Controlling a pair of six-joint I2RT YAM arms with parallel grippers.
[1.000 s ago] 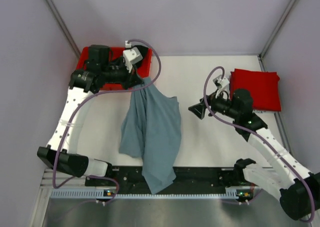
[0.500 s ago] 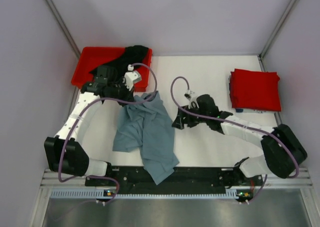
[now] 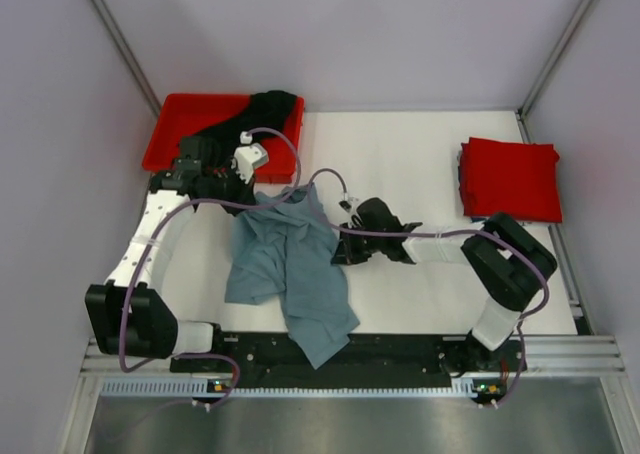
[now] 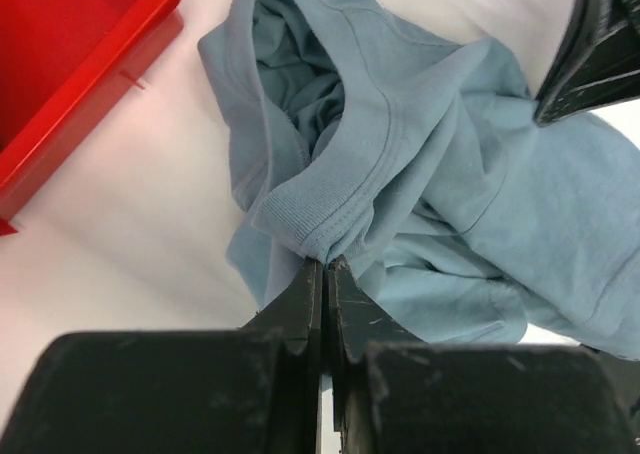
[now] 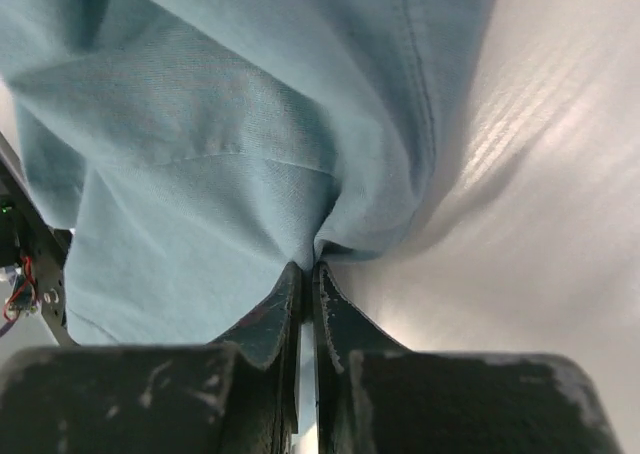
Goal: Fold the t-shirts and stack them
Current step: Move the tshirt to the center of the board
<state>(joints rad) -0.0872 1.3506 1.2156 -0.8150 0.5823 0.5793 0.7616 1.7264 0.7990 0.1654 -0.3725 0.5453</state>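
Observation:
A grey-blue t-shirt [image 3: 290, 264] lies crumpled on the white table, its lower end hanging over the near edge. My left gripper [image 3: 258, 196] is shut on its ribbed collar [image 4: 330, 229] at the top. My right gripper [image 3: 338, 252] is shut on the shirt's right edge [image 5: 330, 224], low against the table. A folded red t-shirt [image 3: 510, 179] rests at the far right. A black t-shirt [image 3: 255, 114] drapes over the red bin's edge.
The rigid red plastic bin [image 3: 180, 124] stands at the back left, close behind my left arm. Grey walls close in the table on three sides. A black rail [image 3: 400, 349] runs along the near edge.
My left gripper has lowered the grey-blue shirt from hanging down onto the table. My right arm swung left across the table and shut on the shirt's right edge.

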